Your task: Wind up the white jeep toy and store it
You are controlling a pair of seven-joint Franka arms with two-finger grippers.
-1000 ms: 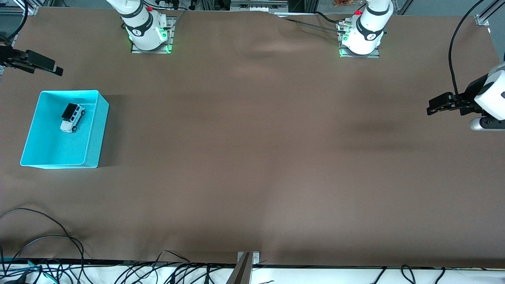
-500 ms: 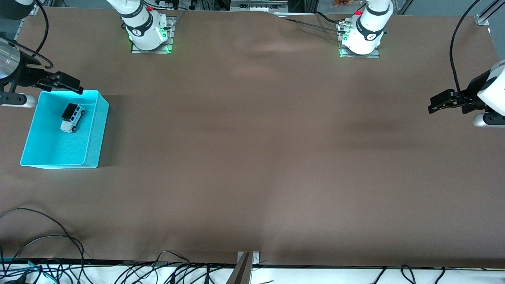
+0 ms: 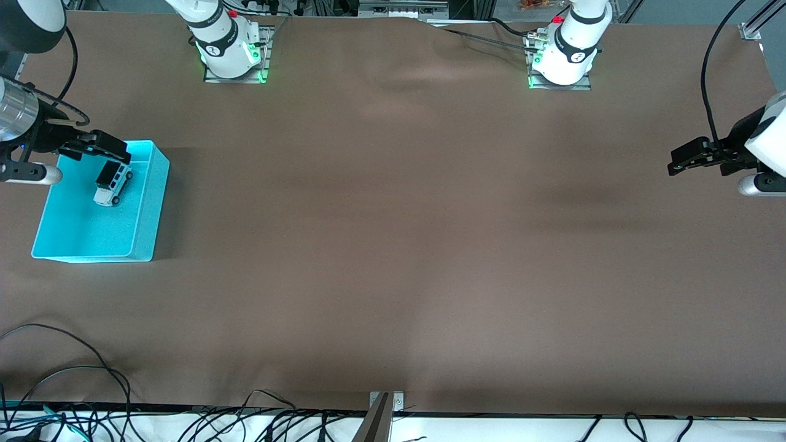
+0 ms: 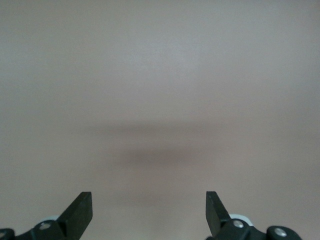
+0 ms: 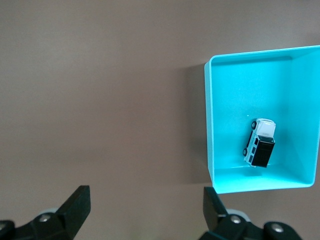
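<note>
The white jeep toy (image 3: 112, 184), with a black roof, lies inside the cyan bin (image 3: 151, 209) at the right arm's end of the table. My right gripper (image 3: 110, 148) is open and empty in the air over the bin's rim on the robots' side, high up and off to one side of the jeep. In the right wrist view the jeep (image 5: 260, 143) sits in the bin (image 5: 209, 125), off to one side of my open right gripper (image 5: 146, 207). My left gripper (image 3: 677, 166) is open and empty over bare table at the left arm's end. It looks the same in the left wrist view (image 4: 149, 210).
The brown table cover (image 3: 393, 245) stretches between the two arm bases (image 3: 230, 52) (image 3: 562, 58). Loose black cables (image 3: 73, 380) lie along the edge nearest the front camera. A metal bracket (image 3: 385, 405) sits at the middle of that edge.
My right gripper has moved in from the table's end to over the bin's rim. My left gripper has shifted very slightly. The jeep has not moved.
</note>
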